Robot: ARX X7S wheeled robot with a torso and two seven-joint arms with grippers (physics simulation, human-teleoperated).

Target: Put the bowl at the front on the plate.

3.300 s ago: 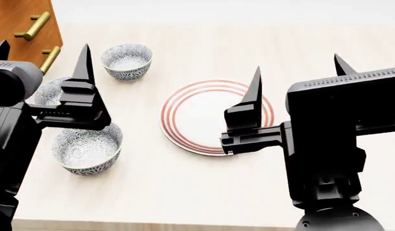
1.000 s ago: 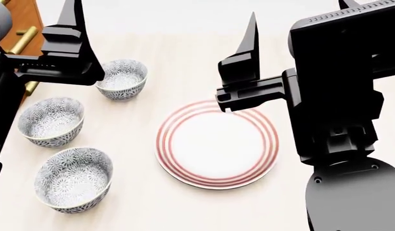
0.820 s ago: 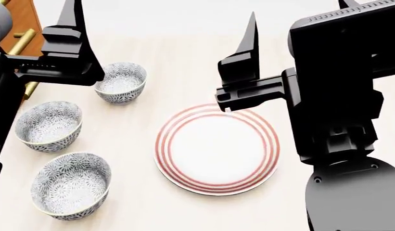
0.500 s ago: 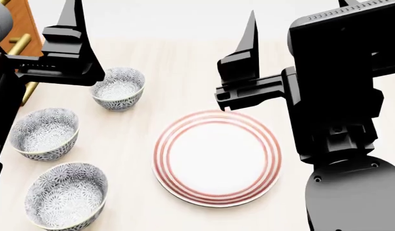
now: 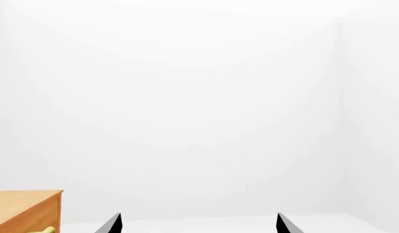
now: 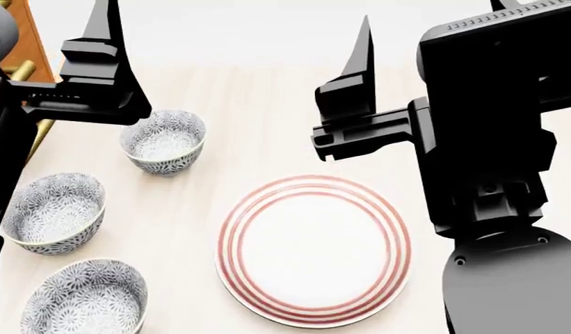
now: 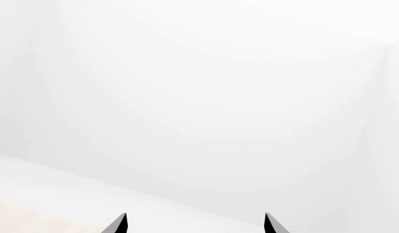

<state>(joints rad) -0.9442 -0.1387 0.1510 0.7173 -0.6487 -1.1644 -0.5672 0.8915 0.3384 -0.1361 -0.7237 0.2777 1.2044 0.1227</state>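
Both grippers gape wide, left gripper (image 5: 194, 224) and right gripper (image 7: 194, 223) holding nothing. The bowl (image 6: 84, 300) sits empty at eight o'clock from the plate (image 6: 313, 250), also empty, apart

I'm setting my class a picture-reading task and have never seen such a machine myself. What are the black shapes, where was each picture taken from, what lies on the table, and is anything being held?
This is a computer-simulated robot with two arms. The head view looks down from its head: the black shapes are its left gripper and right gripper, both raised above the table. On the table lie a plate with red rings and three patterned bowls in a triangle; the bowl nearest the robot is the one to move. A wooden cabinet stands at the far left. The other two pictures come from cameras near each gripper; they show mostly white wall, with two dark fingertips at the edge. Both grippers are open and hold nothing.
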